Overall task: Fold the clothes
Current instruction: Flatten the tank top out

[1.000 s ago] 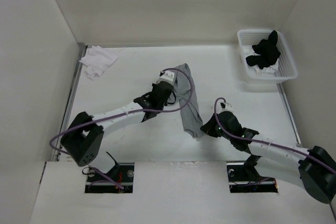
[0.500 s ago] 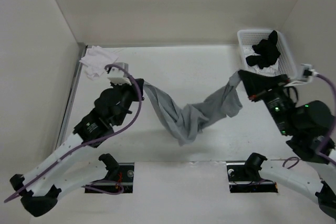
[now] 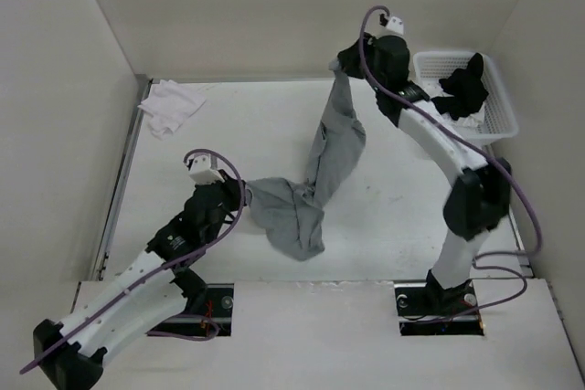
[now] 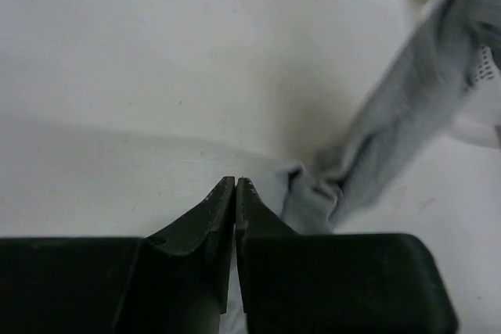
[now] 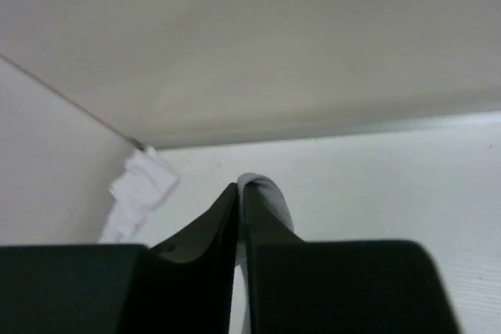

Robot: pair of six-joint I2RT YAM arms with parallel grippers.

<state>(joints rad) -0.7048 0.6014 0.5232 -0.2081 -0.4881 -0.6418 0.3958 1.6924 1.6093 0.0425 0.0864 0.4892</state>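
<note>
My right gripper (image 3: 342, 64), pinching one end of the grey tank top (image 3: 331, 148), has swung up to the far wall, while my left gripper (image 3: 241, 191) pinches the other end low, holding it slack above the worktop (image 3: 411, 207) for flattening.

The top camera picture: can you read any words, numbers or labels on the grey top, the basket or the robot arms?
No text can be read in any view.
grey tank top: plain, no print or tag showing.
white basket: no writing seen.
black garment and white cloth: no writing seen.
left arm and right arm: any markings are too small to tell.
</note>
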